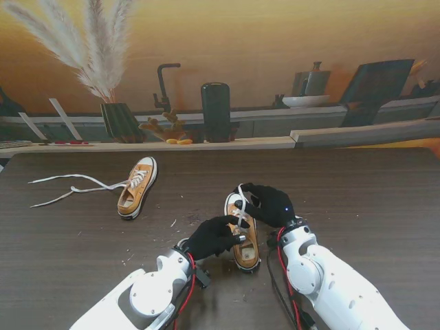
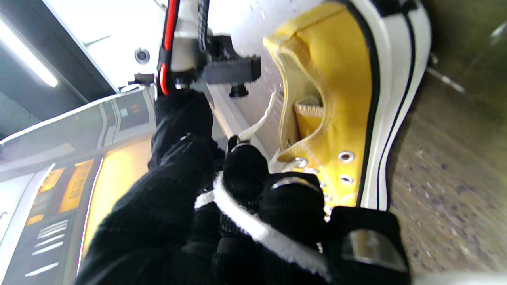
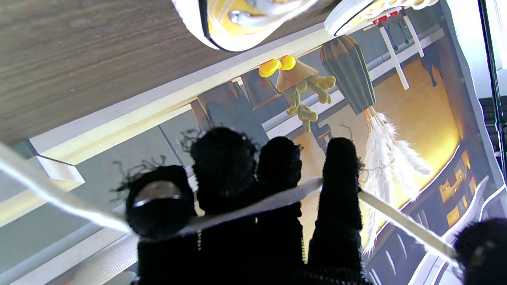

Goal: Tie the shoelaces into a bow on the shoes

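1. Left hand [image 1: 212, 237], in a black glove, sits against the left side of the near shoe [image 1: 244, 234], its fingers closed on a strand of white lace [image 2: 253, 227] that runs across the fingers [image 2: 291, 206] in the left wrist view.
2. Right hand [image 1: 269, 204], also gloved in black, is at the toe end of that same shoe, farther from me than the left hand, with its fingers bent over the shoe's lacing.
3. Seen from the right wrist camera, a flat white lace strand [image 3: 253, 208] passes across the right hand's fingers [image 3: 340, 186] and is caught among them, so this hand too is closed on lace.
4. Between the two hands lies the near shoe, a yellow canvas sneaker with a white sole, resting on the dark wood-grain desk [image 1: 371, 206] with its heel toward me.
5. Well to the left of the left hand and farther from me, a second yellow shoe [image 1: 137, 187] lies on the desk apart from both hands.
6. Its white laces [image 1: 69, 189] are loose and trail across the desk away from it to the left.
7. Whether any knot is formed on the near shoe cannot be told, since the hands cover the lacing.
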